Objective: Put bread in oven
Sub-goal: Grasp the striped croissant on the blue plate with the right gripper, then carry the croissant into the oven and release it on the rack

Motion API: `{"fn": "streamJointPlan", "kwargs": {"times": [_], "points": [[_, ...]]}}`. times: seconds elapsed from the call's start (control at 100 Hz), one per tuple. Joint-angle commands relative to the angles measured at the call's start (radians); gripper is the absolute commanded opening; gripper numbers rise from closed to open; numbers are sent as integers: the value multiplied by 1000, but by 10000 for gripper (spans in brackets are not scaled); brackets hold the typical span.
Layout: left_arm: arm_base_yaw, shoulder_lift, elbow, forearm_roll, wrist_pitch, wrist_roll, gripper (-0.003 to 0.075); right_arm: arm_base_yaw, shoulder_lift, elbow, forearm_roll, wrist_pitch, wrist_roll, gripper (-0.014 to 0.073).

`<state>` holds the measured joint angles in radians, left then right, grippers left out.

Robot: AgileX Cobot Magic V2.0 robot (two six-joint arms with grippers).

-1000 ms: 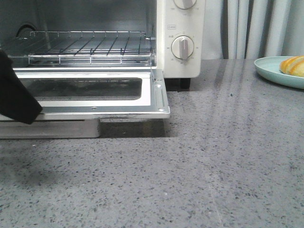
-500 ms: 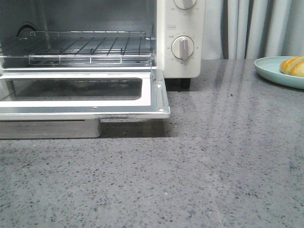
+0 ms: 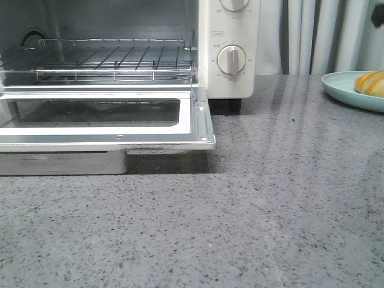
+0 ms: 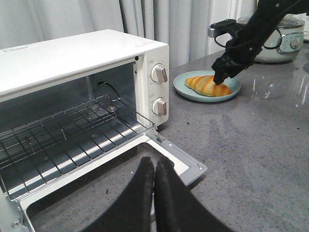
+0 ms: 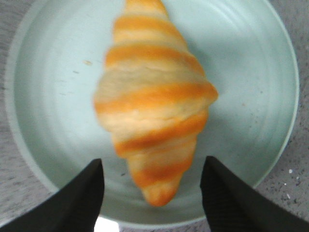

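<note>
The golden-brown croissant-shaped bread with pale cream stripes is sitting on a round pale mint-green plate, pretty much in the middle of it. My right tool hangs just above it with its black fingers spread wide, one on each side of the narrow end of the roll, and as far as I can tell nothing is touching the crust. From my left wrist view you can see the same thing from across the counter: the right tool right over the bread on the plate.

The plate is on the speckled grey stone surface, off to the right of the cream-white toaster oven and a little apart from it. The oven's glass-windowed door is dropped all the way down and lies flat, and the wire rack inside is bare. Two round dials are on the oven's right panel.

My left tool is pinched together, fingers closed on nothing, hovering in front of the open door. Pale curtains hang behind everything.
</note>
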<state>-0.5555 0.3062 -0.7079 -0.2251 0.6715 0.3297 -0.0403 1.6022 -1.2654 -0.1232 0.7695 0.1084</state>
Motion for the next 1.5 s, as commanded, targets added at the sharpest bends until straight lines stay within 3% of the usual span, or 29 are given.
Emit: {"fn": "streamJointPlan", "kwargs": {"times": [0.0, 0.12, 0.17, 0.22, 0.28, 0.31, 0.45, 0.58, 0.76, 0.95, 1.05, 1.19, 1.31, 1.49], "points": [[1, 10, -27, -8, -47, -3, -22, -18, 6, -37, -18, -41, 5, 390], [1, 10, -16, -8, -47, -3, -22, -22, 60, -37, -18, -21, 10, 382], [1, 10, -16, -8, -47, -3, -22, -22, 71, -37, -18, -18, 13, 329], [1, 10, -16, -8, -49, -3, -22, -22, 70, -37, -16, -14, 13, 213], [1, 10, -16, -8, -53, -3, -22, -22, 66, -39, -13, -14, 13, -20], [1, 10, -16, -8, -53, -3, -22, -22, 61, -38, -13, -17, 13, -77], [1, 10, -16, -8, -53, -3, -22, -22, 7, -40, -7, -82, 13, -69], [1, 10, -16, -8, -53, -3, -22, -3, -128, -40, 17, -285, 13, -67], [1, 10, -16, -8, -81, -3, -22, 120, -330, -121, 17, -479, 13, -67], [1, 10, -16, -8, -180, -3, -22, 447, -388, -267, 17, -441, -85, -67], [1, 10, -16, -8, -226, -3, -22, 670, -375, -279, 16, -423, -136, -67], [1, 10, -16, -8, -245, -3, -22, 895, -286, -279, -21, -345, -137, -67], [1, 10, -16, -8, -241, -3, -22, 958, -171, -279, -22, -297, -131, -67], [1, 10, -16, -40, -234, -3, -22, 939, -24, -279, -17, -295, -44, -67]]}}
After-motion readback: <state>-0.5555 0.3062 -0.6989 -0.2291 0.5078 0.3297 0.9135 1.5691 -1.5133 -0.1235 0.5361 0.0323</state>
